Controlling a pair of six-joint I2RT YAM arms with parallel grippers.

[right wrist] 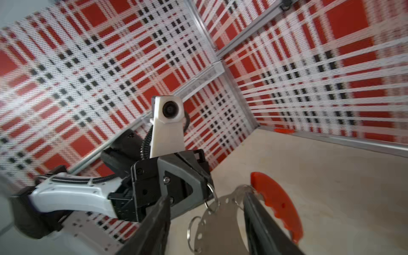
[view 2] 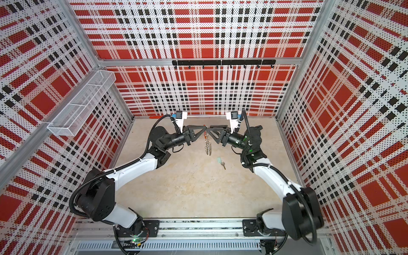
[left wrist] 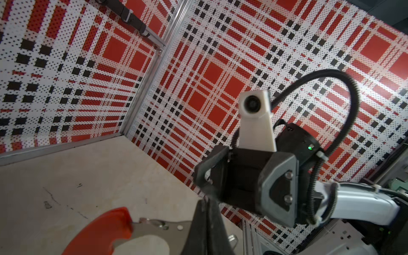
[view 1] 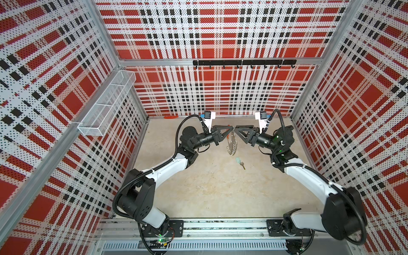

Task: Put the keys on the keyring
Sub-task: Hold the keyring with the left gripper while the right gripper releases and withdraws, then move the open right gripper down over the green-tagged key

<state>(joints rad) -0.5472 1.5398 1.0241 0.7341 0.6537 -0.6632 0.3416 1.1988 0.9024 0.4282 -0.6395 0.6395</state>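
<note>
The keyring [view 1: 232, 143], a grey metal hoop fringed with small wire loops and carrying a red curved segment [right wrist: 276, 203], hangs in the air above the middle of the table in both top views. My left gripper [view 1: 231, 128] is shut on its top edge, and the left wrist view shows the jaws pinched on the metal plate [left wrist: 159, 229]. My right gripper [right wrist: 205, 196] faces it tip to tip. It is open, its fingers standing on either side of the hoop [right wrist: 220, 220]. The keys [view 1: 239, 161], a pale teal tag with a small metal key, lie on the table below and to the right.
A white wire basket [view 1: 106, 103] is fixed to the left wall. A black hook rail [view 1: 242, 63] runs along the back wall. An orange-red strip [view 1: 171, 117] lies at the table's back edge. Plaid walls close in three sides.
</note>
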